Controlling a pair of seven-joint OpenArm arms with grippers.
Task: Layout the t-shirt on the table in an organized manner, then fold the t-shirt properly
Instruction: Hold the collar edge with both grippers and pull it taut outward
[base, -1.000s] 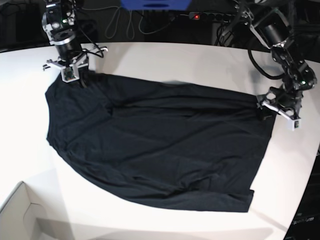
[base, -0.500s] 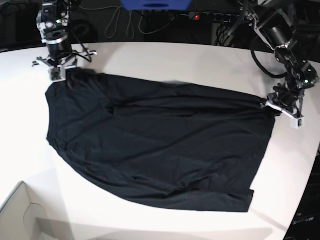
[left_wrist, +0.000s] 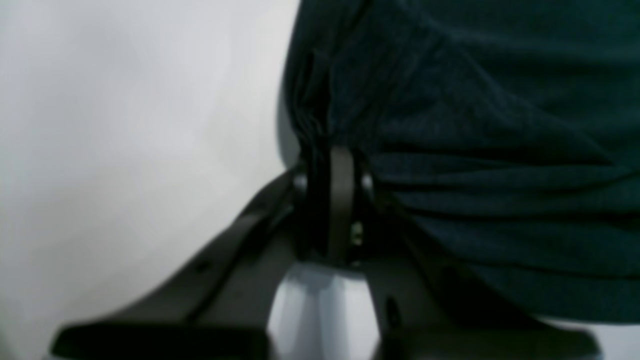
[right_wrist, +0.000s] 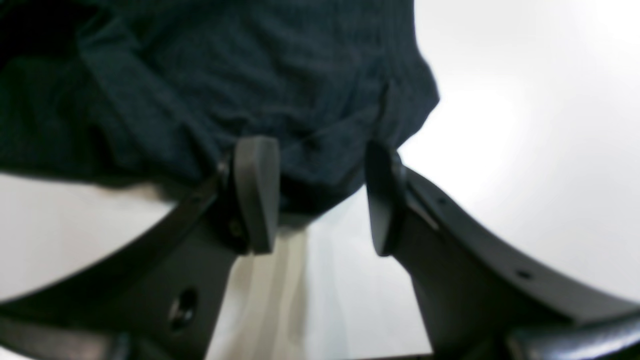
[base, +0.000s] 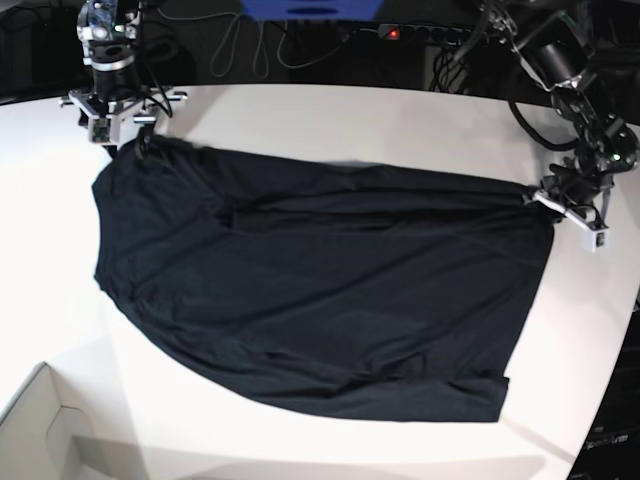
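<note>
The black t-shirt (base: 320, 290) lies spread over the white table (base: 350, 120), with wrinkles near its lower hem. On the right of the base view, my left gripper (base: 545, 200) is shut on the shirt's right edge. Up close, its fingers (left_wrist: 340, 200) pinch bunched fabric of the t-shirt (left_wrist: 475, 125). At the shirt's far left corner, my right gripper (base: 128, 140) stands open. In its wrist view the two fingertips (right_wrist: 257, 190) are apart, and a loose corner of the t-shirt (right_wrist: 250, 75) lies between and beyond them.
A pale cardboard box corner (base: 40, 430) sits at the front left. Behind the table are cables, a power strip (base: 420, 33) with a red light, and a blue object (base: 310, 8). The table's curved edge (base: 615, 370) runs close on the right.
My left gripper closed on the shirt's right edge and drew it slightly rightward. My right gripper carried the far left corner farther back and left, then opened.
</note>
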